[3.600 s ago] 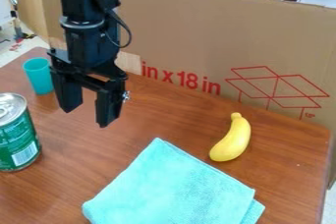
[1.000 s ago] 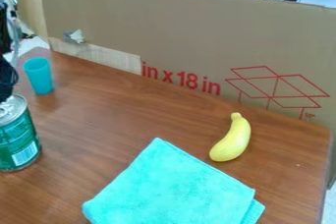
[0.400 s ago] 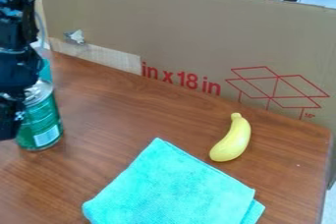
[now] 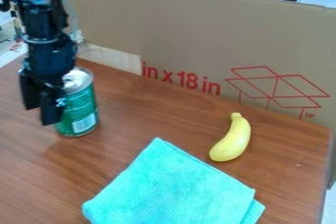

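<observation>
A brown wooden table [image 4: 144, 115] spreads across the view, with a cardboard sheet [image 4: 190, 36] along its far side, from ten to three o'clock, bearing a red line drawing. A folded turquoise towel [image 4: 174, 183] lies at six o'clock. The black robot arm [image 4: 42, 14] comes in between ten and eleven, its claw [image 4: 41, 112] hanging at nine. Whether the claw is wide or narrow, or grips the can, I cannot tell; it overlaps the can's left edge in the view.

The can [image 4: 78, 107] stands upright on the table at nine o'clock, just inward of the claw. It is a green cylinder with a silvery top [image 4: 78, 79] and a white label patch [image 4: 83, 123] low on its side. A yellow banana [image 4: 232, 142] lies at four o'clock.

Since the last earlier frame, the can has shifted toward two o'clock, and the claw has moved the same way. The towel and banana have stayed put.
</observation>
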Controlling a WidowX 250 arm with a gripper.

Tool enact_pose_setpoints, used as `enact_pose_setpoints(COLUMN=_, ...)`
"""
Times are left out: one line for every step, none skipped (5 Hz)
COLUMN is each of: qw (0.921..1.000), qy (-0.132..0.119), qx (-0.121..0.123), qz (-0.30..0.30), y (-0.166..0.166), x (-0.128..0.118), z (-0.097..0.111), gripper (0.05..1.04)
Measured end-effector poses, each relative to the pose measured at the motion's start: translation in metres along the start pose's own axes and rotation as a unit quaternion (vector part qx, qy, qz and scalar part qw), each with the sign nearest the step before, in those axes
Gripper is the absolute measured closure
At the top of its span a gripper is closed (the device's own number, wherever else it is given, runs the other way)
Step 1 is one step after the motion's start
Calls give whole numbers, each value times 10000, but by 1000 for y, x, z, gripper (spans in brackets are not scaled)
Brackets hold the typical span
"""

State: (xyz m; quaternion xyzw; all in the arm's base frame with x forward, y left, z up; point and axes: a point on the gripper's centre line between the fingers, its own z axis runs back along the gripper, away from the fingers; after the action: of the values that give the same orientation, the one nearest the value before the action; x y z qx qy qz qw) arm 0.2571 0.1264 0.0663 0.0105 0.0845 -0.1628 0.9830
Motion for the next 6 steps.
enact_pose_setpoints(qw=9997, qy=-223, qx=-62, qz=-68, y=-2, x=22, z=5, gripper=82)
enact_pose_setpoints(qw=9986, qy=-461, qx=-132, qz=219, y=3, x=38, z=7, gripper=82)
enact_pose_setpoints(qw=9918, qy=-728, qx=-229, qz=1028, y=8, x=51, z=11, gripper=82)
enact_pose_setpoints(qw=9839, qy=-997, qx=-291, qz=1453, y=19, x=57, z=18, gripper=82)
enact_pose_setpoints(qw=9801, qy=-1204, qx=-196, qz=1566, y=31, x=63, z=28, gripper=82)
enact_pose_setpoints(qw=9797, qy=-1222, qx=-62, qz=1590, y=36, x=64, z=32, gripper=82)
